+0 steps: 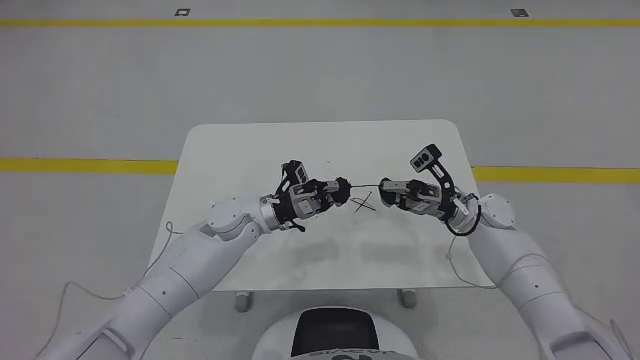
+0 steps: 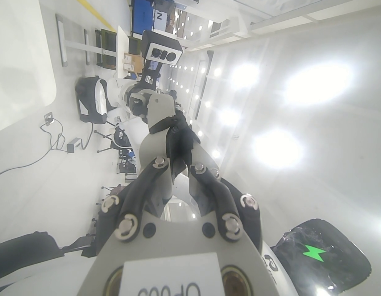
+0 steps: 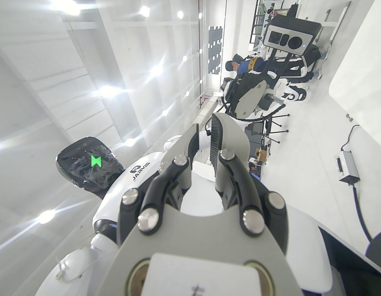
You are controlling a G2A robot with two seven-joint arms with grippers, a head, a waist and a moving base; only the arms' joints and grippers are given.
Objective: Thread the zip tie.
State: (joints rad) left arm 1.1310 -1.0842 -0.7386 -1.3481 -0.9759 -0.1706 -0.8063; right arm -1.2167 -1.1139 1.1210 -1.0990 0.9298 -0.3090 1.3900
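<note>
Above the table (image 1: 420, 145), zip tie (image 1: 365, 185) — ends hidden

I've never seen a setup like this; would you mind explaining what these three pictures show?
It is a two-armed robot at a white table. The top view looks down from above its arms; the other two come from a camera on each wrist. The left gripper and right gripper face each other over the table, with a thin dark zip tie stretched between them; the left one is shut on it. Below them a small dark cross shows on the table, perhaps more ties or shadow.
</note>
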